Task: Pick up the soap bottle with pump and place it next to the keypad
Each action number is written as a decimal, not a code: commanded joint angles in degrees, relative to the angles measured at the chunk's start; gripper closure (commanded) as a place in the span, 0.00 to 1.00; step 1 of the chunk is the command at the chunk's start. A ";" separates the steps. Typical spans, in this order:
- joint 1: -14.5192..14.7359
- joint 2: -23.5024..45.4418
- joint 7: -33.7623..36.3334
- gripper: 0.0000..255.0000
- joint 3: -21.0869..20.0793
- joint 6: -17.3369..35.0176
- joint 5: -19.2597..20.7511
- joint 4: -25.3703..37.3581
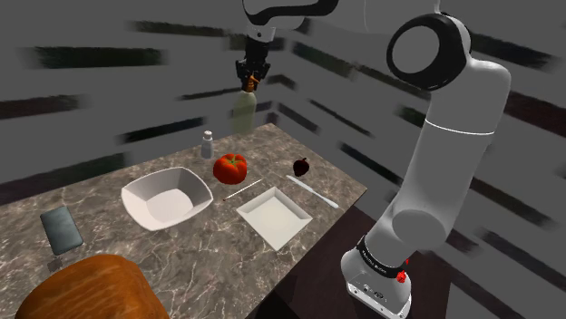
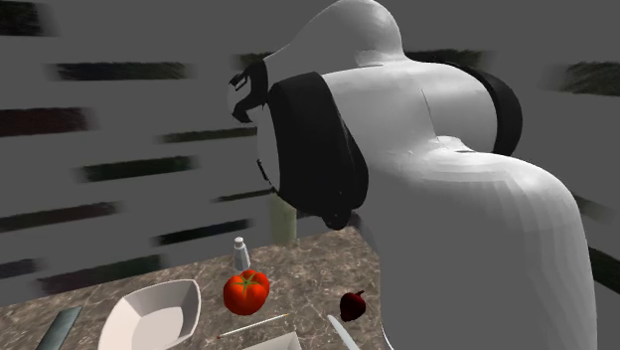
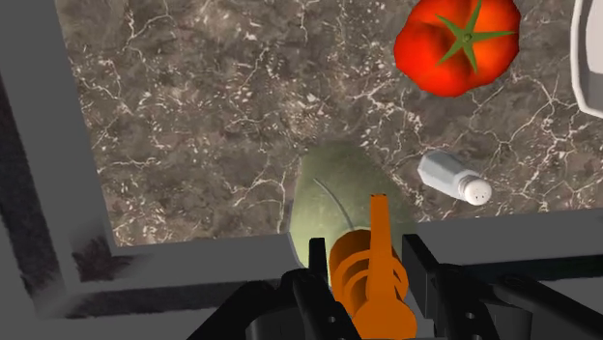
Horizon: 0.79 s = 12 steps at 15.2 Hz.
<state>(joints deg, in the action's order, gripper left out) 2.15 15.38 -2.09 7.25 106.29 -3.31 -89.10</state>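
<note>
Black gripper [image 3: 365,259] pinching the orange pump, the pale-green soap bottle [image 3: 338,198] dangling high over the brown marbled table [image 3: 193,116]. Below sit a white shaker [image 3: 452,177] and a red tomato [image 3: 456,43]. Best move: carry it high past the white square bowl [image 1: 166,198], then lower it upright beside the dark grey keypad [image 1: 61,228].

Soap bottle [image 3: 338,193]: body was pale green, pump [image 3: 375,275] orange. Gripper [image 3: 365,253]: black throughout. Tomato [image 3: 456,43]: red, with green stalk. Shaker [image 3: 449,177]: white. Bowl [image 1: 168,198] and tray [image 1: 274,216]: both were white. Keypad [image 1: 61,228]: slate grey. Table [image 3: 193,116]: dark brown marble, veined white. Wall [image 1: 91,100]: grey, streaked with blurred dark bands.
</note>
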 commanded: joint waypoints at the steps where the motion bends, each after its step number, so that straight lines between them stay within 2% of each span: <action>1: 1.66 -2.05 2.51 1.00 -0.77 0.82 0.53 -2.76; 12: 10.08 -7.85 16.70 1.00 -6.22 3.11 2.47 -10.53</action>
<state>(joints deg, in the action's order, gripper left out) 11.49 7.66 13.22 1.57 109.67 -0.98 -99.82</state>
